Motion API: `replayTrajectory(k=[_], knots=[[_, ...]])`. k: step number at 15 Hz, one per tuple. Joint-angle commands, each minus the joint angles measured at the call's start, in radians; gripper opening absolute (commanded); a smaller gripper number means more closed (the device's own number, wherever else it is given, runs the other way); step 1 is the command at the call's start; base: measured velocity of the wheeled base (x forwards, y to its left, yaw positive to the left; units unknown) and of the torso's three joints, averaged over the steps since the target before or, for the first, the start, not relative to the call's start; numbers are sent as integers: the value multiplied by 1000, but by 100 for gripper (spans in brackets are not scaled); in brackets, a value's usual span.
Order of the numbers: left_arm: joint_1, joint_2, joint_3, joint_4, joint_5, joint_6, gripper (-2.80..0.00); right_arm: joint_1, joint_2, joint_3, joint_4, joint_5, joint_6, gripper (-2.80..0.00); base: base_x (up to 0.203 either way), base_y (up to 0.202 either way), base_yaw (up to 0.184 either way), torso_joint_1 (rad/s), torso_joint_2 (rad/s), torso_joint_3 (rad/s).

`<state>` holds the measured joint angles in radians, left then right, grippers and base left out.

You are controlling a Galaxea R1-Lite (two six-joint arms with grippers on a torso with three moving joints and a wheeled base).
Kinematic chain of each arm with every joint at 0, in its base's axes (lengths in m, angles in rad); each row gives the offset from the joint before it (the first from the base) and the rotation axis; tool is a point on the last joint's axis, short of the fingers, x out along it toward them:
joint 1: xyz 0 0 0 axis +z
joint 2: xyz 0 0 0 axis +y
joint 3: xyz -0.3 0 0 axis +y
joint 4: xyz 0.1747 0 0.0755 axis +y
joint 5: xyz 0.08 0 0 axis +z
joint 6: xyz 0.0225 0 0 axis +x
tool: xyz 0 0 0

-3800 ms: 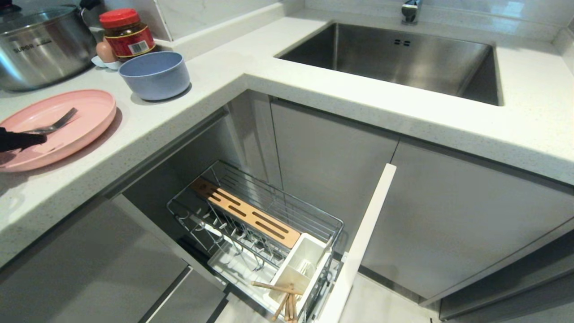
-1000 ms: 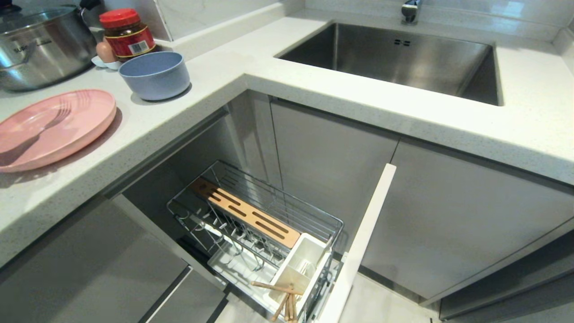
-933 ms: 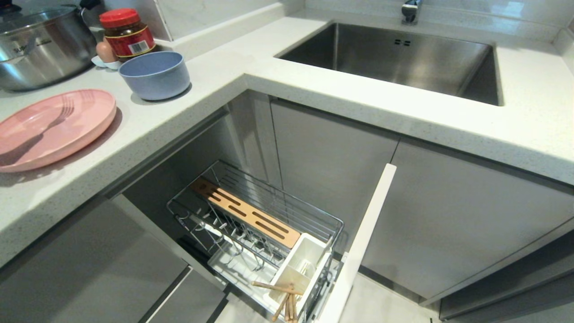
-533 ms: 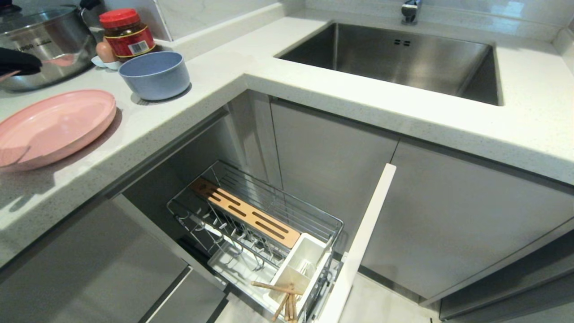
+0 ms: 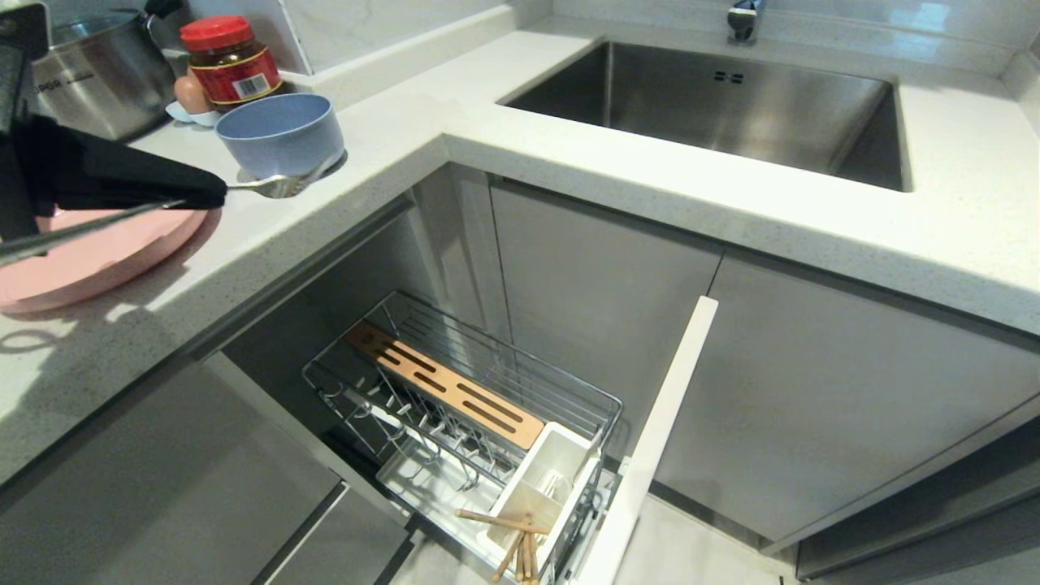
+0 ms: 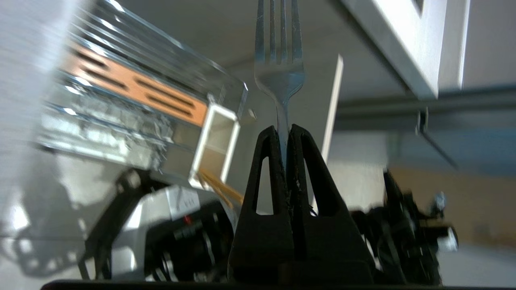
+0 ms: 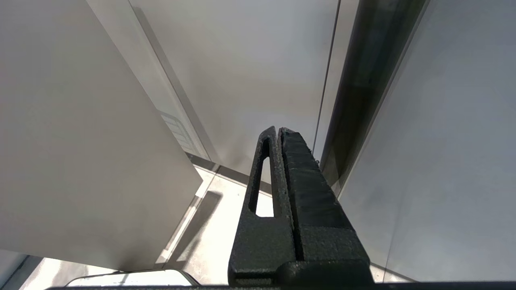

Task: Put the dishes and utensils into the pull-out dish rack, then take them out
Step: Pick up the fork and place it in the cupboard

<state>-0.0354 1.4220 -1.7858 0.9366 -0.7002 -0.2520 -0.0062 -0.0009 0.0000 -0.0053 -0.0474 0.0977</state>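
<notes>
White stone worktop [image 5: 569,138] wraps the corner. I have the left gripper [image 5: 215,195] pinching the fork [image 5: 280,185] by its neck, at half past ten from the pull-out dish rack [image 5: 463,406]. Next: lower it tines-up into a white utensil cup [image 5: 540,479] beside the chopsticks [image 5: 512,540]. Right gripper [image 7: 278,131] parked, pressed together.

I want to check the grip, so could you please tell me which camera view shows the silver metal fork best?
The left wrist view: the silver metal fork stands centred, tines clear, its neck pinched in the shut left gripper. The head view shows the fork side-on beside the pale-blue bowl, tines hard to read. The right wrist view shows none of it.
</notes>
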Motion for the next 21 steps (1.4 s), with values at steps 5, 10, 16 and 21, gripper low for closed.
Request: replayTrajectory(k=[5, 10, 16, 21], knots=[[-292, 17, 159, 5, 132, -1, -280, 0, -2, 0, -1, 0, 1, -280, 0, 0, 0, 0, 0, 0], [-322, 115, 167, 8, 150, 6, -280, 0, -2, 0, -1, 0, 1, -280, 0, 0, 0, 0, 0, 0], [-459, 306, 78, 10, 320, -16, -280, 0, -2, 0, -1, 0, 1, -280, 0, 0, 0, 0, 0, 0], [-496, 395, 40, 22, 344, -32, -280, 0, -2, 0, -1, 0, 1, -280, 0, 0, 0, 0, 0, 0]])
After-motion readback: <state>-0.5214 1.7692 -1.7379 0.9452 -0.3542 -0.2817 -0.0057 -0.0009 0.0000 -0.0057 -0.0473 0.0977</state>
